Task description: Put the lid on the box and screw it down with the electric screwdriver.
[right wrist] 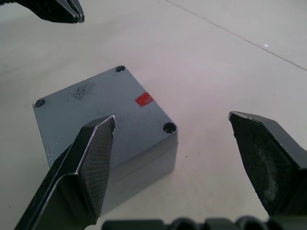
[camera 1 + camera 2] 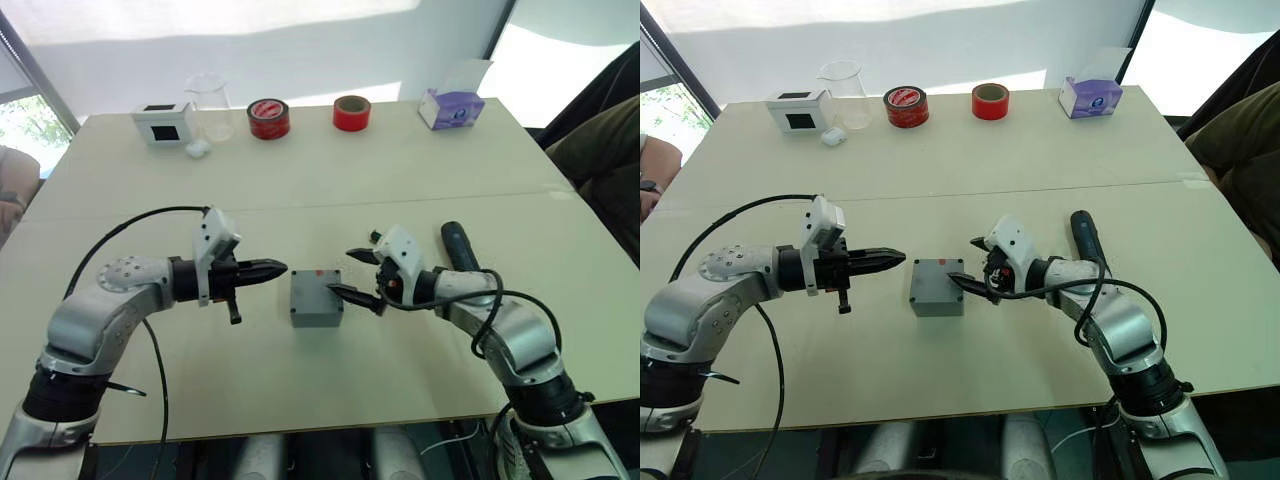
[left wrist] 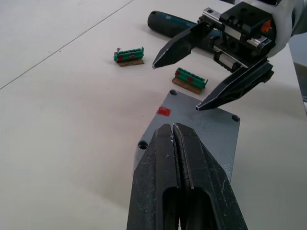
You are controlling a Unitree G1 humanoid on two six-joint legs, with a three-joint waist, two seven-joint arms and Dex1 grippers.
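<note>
From the head camera, you see the box sitting closed on the counter between your two claws, the lid already on top. Your left claw hangs just off the box's left far corner, pinched to a narrow point and holding nothing. Your right claw is spread wide at the box's right edge, its lower finger over the lid. The electric screwdriver lies just beyond your right forearm, its long axis running away from you, so your right arm is much the nearer one for picking it up.

In the left wrist view, the closed fingers point across the lid's red mark at the open right claw; two small green parts lie on the counter beyond, then the screwdriver.

In the right wrist view, the spread fingers straddle the box's near corner, empty, with the screw holes still open, I judge.
</note>
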